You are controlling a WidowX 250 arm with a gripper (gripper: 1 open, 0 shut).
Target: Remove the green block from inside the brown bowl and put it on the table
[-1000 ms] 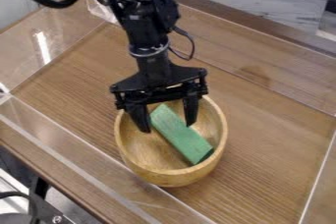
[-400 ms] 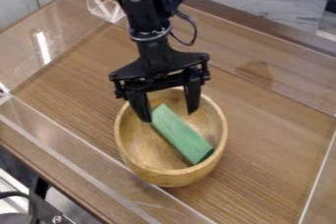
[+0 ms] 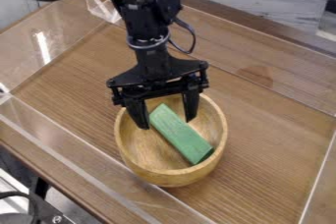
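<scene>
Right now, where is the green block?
The green block lies slanted inside the brown bowl, low and centre in the camera view, below the open gripper.

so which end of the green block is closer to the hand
The upper-left end of the green block, directly under the open hand; the other end lies toward the brown bowl's lower-right wall.

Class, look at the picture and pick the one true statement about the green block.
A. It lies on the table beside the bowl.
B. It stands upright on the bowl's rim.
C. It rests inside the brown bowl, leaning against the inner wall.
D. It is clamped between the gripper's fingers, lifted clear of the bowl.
C: the green block lies slanted inside the brown bowl, while the gripper hangs open above it, holding nothing.
</scene>
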